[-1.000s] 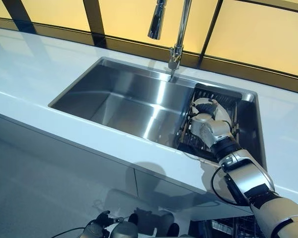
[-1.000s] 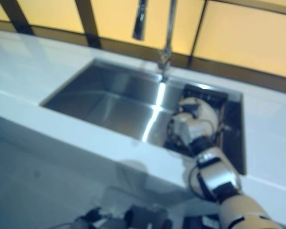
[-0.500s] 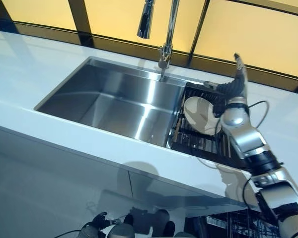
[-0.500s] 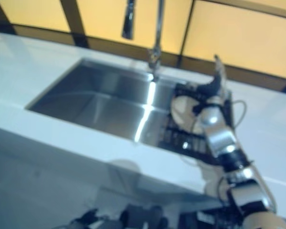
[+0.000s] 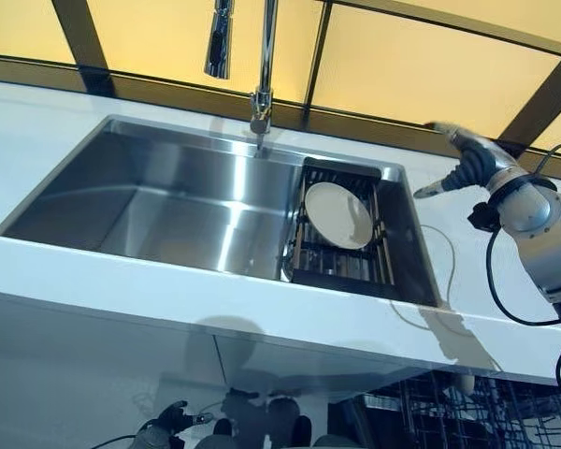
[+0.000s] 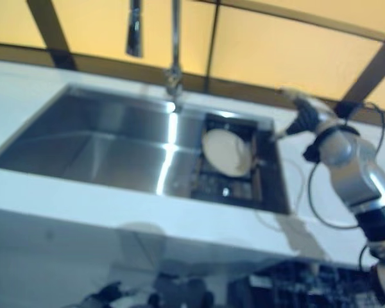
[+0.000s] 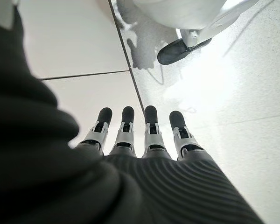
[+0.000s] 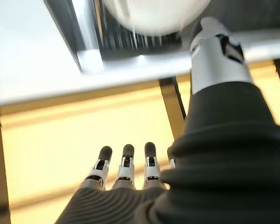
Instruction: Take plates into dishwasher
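Leaning in the rack (image 5: 341,267) inside the sink (image 5: 168,201), plate (image 5: 338,214); right hand (image 5: 469,164) above the worktop (image 5: 486,299), fingers straight, empty; left hand (image 7: 144,140) fingers straight, empty

plate (image 5: 338,214): lower edge hidden among the rack's bars
rack (image 5: 341,265): its floor too dark to make out
faucet (image 5: 262,56): top cut off by the upper edge
dishwasher basket (image 5: 477,421): only a strip shows at the bottom edge
left robot hand (image 7: 144,135): thumb out of sight

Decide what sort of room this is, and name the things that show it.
Most likely a kitchen: a steel sink set in a white counter, a tall faucet over it, and a plate standing in a dish rack.
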Robot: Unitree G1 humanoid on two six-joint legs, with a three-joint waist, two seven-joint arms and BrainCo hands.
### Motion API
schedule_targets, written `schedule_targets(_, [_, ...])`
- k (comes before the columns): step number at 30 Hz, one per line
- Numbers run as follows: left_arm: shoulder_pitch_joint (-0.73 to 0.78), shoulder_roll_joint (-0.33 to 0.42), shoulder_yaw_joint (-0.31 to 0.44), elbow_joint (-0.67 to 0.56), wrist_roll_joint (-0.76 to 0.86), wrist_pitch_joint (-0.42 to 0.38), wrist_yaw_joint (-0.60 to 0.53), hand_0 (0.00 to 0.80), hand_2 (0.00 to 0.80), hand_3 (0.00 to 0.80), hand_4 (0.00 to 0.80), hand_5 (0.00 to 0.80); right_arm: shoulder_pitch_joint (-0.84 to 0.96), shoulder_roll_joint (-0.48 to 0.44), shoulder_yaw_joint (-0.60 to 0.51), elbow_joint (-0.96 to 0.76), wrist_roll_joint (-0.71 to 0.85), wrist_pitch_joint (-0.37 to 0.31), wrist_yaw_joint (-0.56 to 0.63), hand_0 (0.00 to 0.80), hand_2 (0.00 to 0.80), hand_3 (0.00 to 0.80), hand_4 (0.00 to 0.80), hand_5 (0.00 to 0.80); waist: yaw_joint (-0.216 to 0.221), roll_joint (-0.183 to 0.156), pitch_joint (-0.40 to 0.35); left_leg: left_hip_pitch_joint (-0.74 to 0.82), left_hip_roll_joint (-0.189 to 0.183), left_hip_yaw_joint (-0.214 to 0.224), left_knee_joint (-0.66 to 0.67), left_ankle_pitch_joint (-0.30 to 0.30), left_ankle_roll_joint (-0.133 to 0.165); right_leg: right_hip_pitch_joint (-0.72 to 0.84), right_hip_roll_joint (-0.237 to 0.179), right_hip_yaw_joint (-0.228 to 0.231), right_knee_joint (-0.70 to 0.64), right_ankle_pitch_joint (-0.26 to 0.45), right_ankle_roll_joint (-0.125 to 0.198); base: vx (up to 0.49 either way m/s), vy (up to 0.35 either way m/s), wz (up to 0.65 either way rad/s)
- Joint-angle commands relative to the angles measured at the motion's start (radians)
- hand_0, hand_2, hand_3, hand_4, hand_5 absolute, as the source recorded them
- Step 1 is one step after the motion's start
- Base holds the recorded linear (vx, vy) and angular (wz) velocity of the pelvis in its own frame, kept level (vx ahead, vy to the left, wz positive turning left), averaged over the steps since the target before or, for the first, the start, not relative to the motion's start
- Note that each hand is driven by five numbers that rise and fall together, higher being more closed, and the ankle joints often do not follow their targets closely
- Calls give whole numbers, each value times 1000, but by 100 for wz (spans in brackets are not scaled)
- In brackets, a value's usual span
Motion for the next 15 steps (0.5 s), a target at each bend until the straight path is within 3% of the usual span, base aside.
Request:
schedule_targets(1, [-12,31,-6,5,27,-2,3,0,0,0,0,0,-62,-59,46,-13,28,5,87,0,0,0,0,0,21,-1,-20,-19,-36,70,12,-71,38,-10,10,0,66,-59,61,-34,-3,-2])
schedule_targets(8, [-28,49,-2,-8,40,12,-3,0,0,0,0,0,-104,27,107,34,16,30,144,0,0,0,0,0,38,-14,-15,-29,-34,73,7,-68,42,-20,10,-3,65,-47,70,-42,-17,-3])
schedule_targets(15, [-38,57,-20,-18,36,18,1,0,0,0,0,0,-120,135,155,122,12,42,98,0,0,0,0,0,56,-13,5,-46,-32,69,9,-65,49,-39,8,-4,75,-40,76,-4,-2,0])
